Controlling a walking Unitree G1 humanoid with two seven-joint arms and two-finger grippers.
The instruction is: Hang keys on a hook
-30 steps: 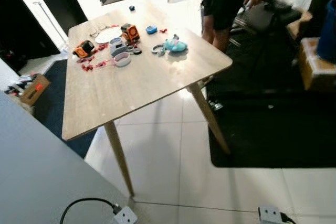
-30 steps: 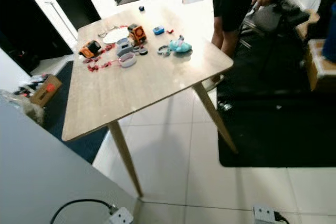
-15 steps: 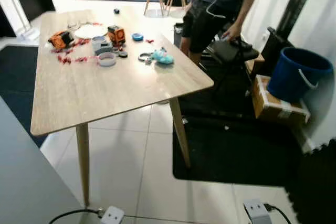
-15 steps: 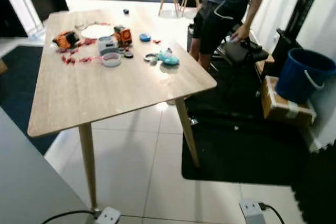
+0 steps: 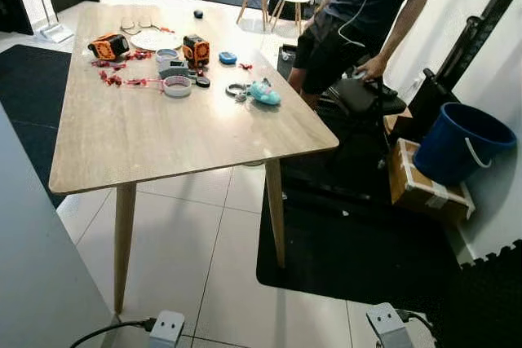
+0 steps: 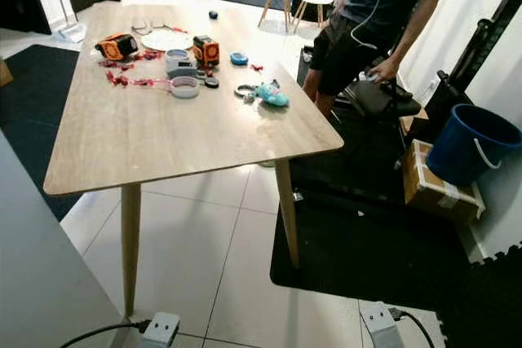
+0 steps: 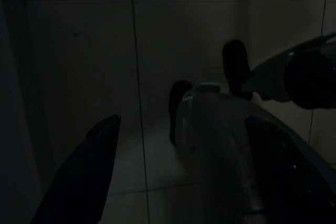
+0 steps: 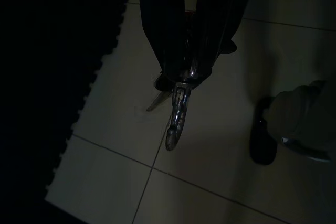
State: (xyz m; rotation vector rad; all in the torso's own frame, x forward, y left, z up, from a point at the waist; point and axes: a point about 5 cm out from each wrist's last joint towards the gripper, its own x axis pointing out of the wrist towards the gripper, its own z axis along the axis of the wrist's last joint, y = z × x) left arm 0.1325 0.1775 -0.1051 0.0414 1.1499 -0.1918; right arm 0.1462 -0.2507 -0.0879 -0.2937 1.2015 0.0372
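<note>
In the dark right wrist view my right gripper (image 8: 184, 72) hangs over the pale tiled floor, shut on a set of keys (image 8: 176, 114). A metal clip and a key dangle below the fingertips. My left gripper (image 7: 181, 124) stands open with nothing between its fingers, above the floor and my own foot (image 7: 210, 119). A turquoise fob with a metal ring (image 5: 263, 93) lies on the wooden table (image 5: 163, 144) near its far right side.
Orange gadgets, tape rolls and red bits (image 5: 163, 63) crowd the table's far end. A person (image 5: 367, 6) stands at a black seat (image 5: 367, 99) to the right. Further right are a blue bucket (image 5: 461, 140), a cardboard box (image 5: 424, 189) and a black mat (image 5: 359, 242).
The whole picture has swung to the right, so the camera has turned. The table now appears squarer on the left, and the bucket, box and black seat have come more fully into view.
</note>
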